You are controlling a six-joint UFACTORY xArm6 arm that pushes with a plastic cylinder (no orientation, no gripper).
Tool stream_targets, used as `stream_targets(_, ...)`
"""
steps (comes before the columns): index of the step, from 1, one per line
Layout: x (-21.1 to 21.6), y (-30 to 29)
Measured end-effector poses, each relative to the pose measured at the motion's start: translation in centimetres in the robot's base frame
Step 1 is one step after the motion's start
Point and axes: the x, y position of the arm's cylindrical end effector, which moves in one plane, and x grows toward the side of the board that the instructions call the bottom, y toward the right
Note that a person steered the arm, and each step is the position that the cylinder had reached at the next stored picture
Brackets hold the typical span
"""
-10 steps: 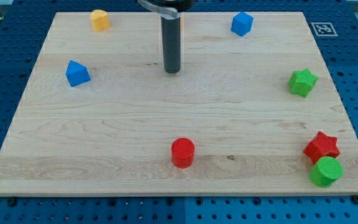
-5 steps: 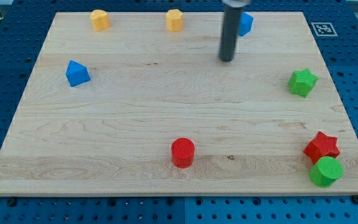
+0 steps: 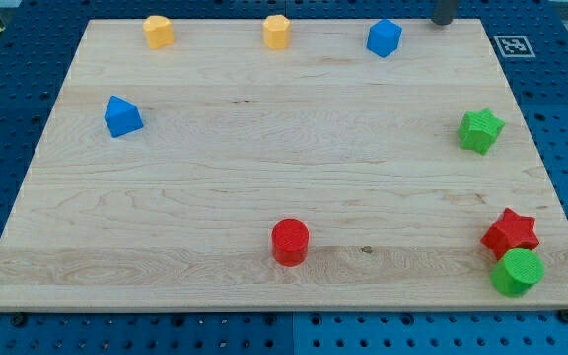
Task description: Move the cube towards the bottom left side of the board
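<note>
The blue cube (image 3: pixel 384 37) sits near the board's top edge, right of centre. My tip (image 3: pixel 444 21) shows at the view's top, just right of the cube and a little above it, at the board's top edge. There is a gap between the tip and the cube. Only the rod's lowest part is in view.
A blue pyramid-like block (image 3: pixel 122 116) lies at the left. Two yellow blocks (image 3: pixel 158 32) (image 3: pixel 277 32) sit along the top edge. A green star (image 3: pixel 480 130) is at the right. A red cylinder (image 3: pixel 290 242) is at bottom centre. A red star (image 3: pixel 510 233) and a green cylinder (image 3: pixel 517 271) sit at bottom right.
My tip has moved from the board's upper middle to the right and up, past the blue cube to the top edge. No block has moved.
</note>
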Motion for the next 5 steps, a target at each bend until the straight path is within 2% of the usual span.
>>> stream_targets(2,1.3,-7.1)
stream_targets(5,7.1,-10.1)
